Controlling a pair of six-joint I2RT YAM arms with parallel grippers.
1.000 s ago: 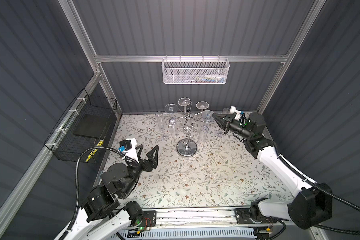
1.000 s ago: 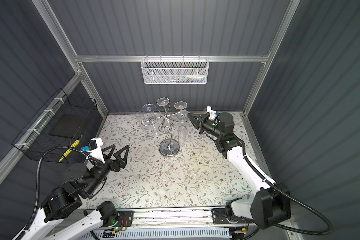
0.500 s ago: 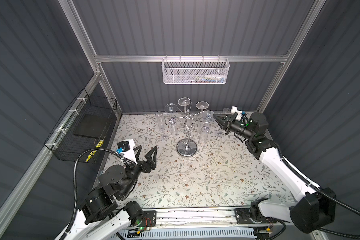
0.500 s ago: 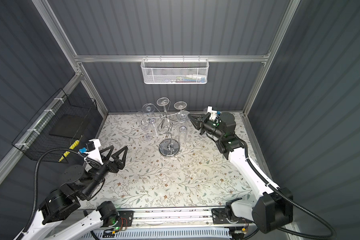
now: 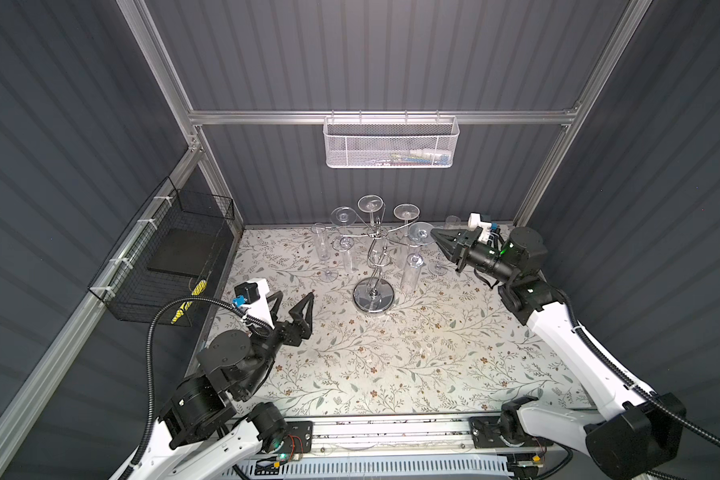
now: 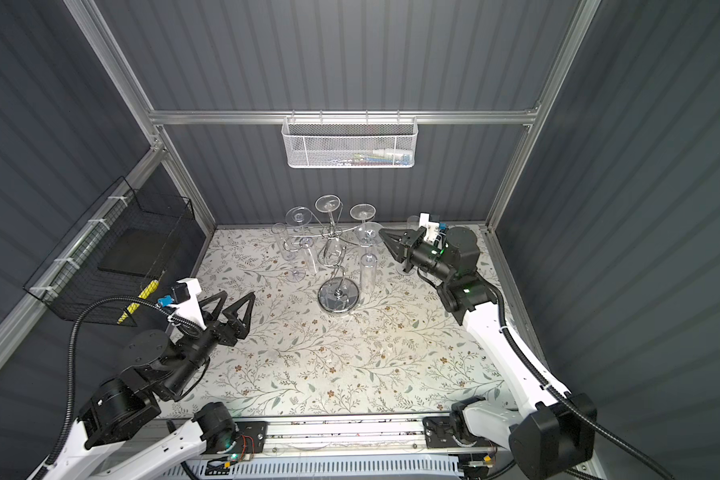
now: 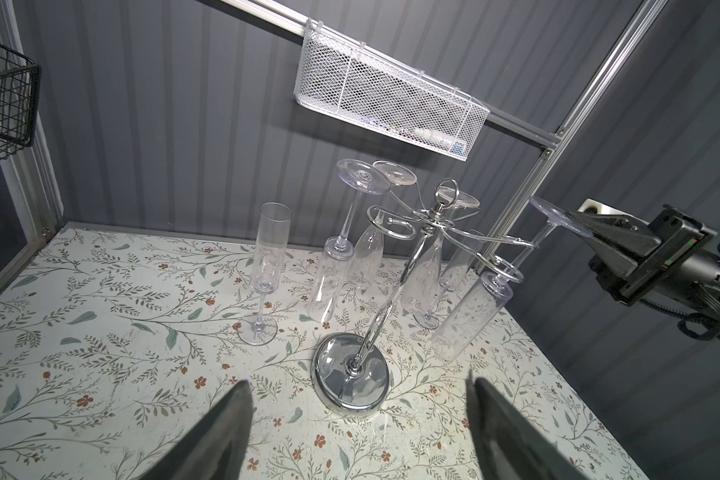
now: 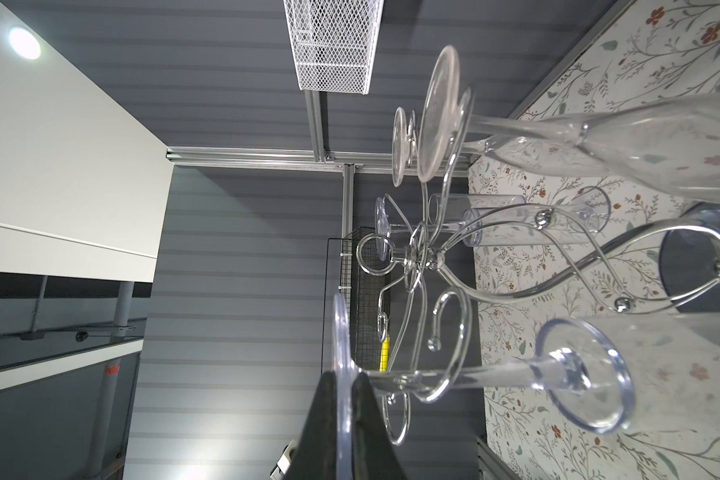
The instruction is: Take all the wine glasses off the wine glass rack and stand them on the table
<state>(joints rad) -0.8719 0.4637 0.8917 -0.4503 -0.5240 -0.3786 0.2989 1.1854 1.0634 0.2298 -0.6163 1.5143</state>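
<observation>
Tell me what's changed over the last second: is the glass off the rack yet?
Not yet. The right pincer, shut on the wine glass by its foot, eased slightly rightward, away from the wine glass rack, drawing the glass along. Its stem still hangs in the rack. The left pincer stayed open and nearly still.

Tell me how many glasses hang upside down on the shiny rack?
4 on the wine glass rack: left glass, back glass, back-right glass, and right glass, its foot pinched by the right gripper. Clear glass overlaps, so I might miss one.
</observation>
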